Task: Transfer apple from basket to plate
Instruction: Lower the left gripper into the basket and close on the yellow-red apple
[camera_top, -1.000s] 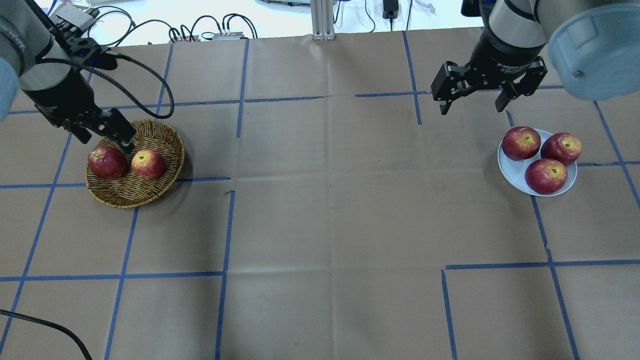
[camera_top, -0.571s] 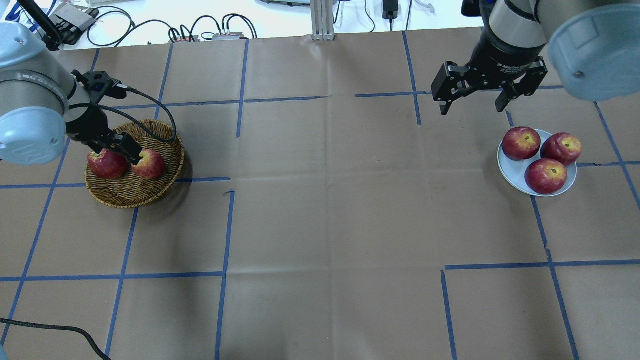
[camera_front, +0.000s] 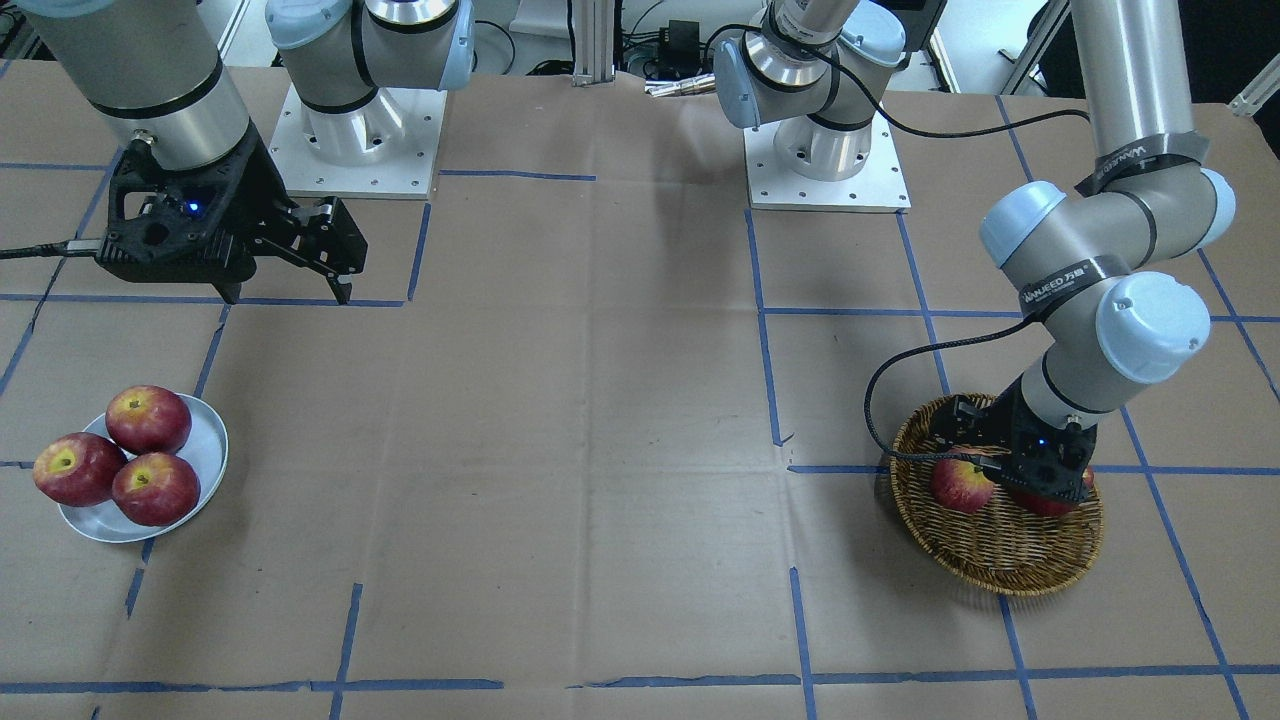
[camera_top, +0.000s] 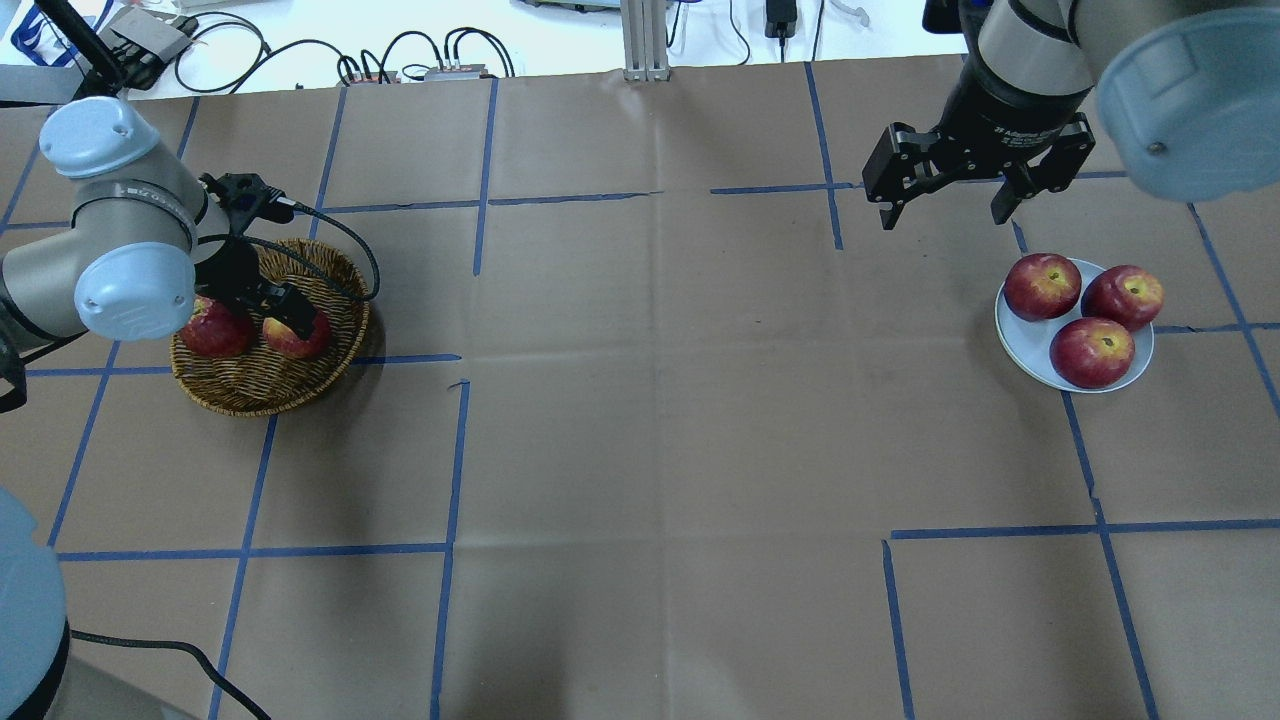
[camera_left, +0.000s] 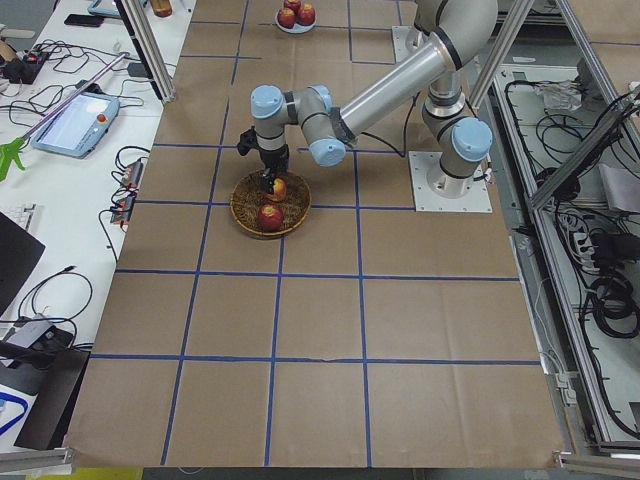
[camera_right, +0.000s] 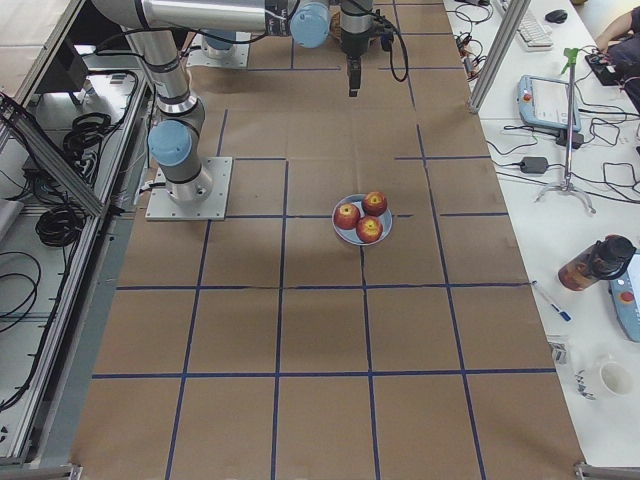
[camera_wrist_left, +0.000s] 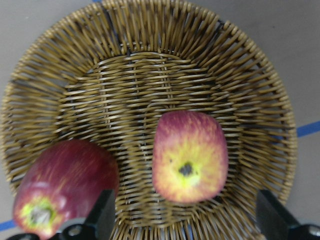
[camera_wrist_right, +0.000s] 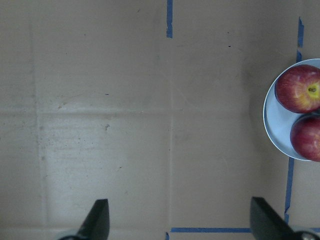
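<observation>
The streaky red apple (camera_wrist_left: 189, 157) with a yellow patch lies in the wicker basket (camera_wrist_left: 125, 90), next to a darker red apple (camera_wrist_left: 60, 185). My left gripper (camera_wrist_left: 186, 222) is open just above the streaky apple, with one finger on each side and neither touching it. In the overhead view the left gripper (camera_top: 285, 305) covers part of the apple (camera_top: 305, 340) in the basket (camera_top: 260, 385). The white plate (camera_top: 1012, 340) sits far right and holds three apples. My right gripper (camera_top: 940, 215) hangs open and empty behind the plate.
The darker apple (camera_top: 212, 332) sits close on the left of the left gripper, partly under the gripper's body. A black cable (camera_top: 330, 225) loops from the left wrist over the basket's back rim. Brown paper with blue tape lines (camera_top: 640, 400) lies between basket and plate.
My left arm has swung round and its gripper has come down from the basket's back edge to over the streaky apple. The apples, the plate and the right arm have not moved.
</observation>
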